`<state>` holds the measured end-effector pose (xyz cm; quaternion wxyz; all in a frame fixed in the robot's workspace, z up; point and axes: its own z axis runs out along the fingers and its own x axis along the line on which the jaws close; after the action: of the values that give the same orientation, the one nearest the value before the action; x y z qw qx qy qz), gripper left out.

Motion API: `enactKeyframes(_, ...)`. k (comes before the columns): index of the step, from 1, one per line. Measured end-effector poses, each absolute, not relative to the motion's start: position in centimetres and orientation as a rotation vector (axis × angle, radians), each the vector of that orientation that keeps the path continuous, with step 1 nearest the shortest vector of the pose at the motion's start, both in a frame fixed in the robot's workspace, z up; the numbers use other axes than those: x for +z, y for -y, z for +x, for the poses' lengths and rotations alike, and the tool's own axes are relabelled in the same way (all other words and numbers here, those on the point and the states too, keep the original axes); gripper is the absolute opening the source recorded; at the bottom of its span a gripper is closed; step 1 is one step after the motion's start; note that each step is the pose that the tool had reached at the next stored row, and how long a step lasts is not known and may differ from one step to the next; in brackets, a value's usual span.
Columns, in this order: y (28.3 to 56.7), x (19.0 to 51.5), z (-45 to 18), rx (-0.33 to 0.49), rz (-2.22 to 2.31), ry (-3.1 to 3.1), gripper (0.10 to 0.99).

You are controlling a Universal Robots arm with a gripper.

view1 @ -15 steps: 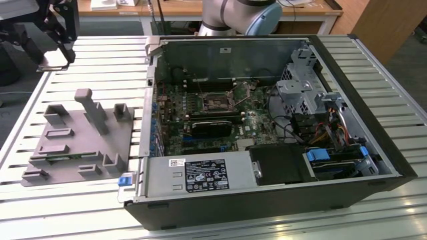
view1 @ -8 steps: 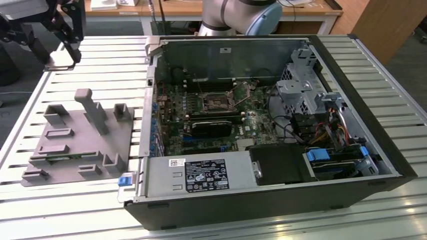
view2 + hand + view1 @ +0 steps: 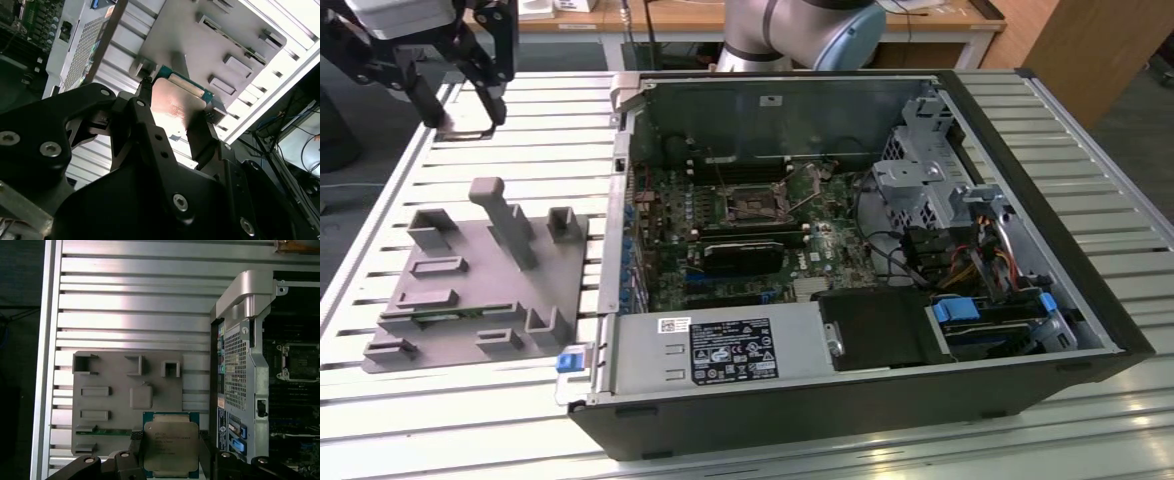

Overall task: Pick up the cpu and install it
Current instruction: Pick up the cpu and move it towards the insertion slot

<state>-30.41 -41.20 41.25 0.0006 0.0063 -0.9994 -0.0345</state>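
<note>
Pinching the cpu (image 3: 171,450) by two opposite edges, the claw (image 3: 171,440) carries the chip flat, with its silvery metal top facing the first wrist view and its green border showing around the lid. In the exterior view the claw (image 3: 464,118) hangs over the far corner of the slatted tabletop (image 3: 1081,120) at the exterior view's left. It is beyond the grey fixture (image 3: 467,290) and appears clear of it, so the chip rests on nothing.

The open computer case (image 3: 854,250) lies on its side across the middle of the tabletop, just beside the fixture. The empty processor socket (image 3: 750,205) sits on the motherboard inside it, well apart from the claw and toward the exterior view's right. The case's left wall in that view stands between chip and socket.

In the second wrist view both fingers (image 3: 200,135) press on the chip's edges, with the fixture beyond it.
</note>
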Motion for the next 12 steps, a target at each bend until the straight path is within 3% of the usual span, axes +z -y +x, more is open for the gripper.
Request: enactKeyframes(12,41.2,41.2,-28.6,-0.108,0.020,3.138,0.533)
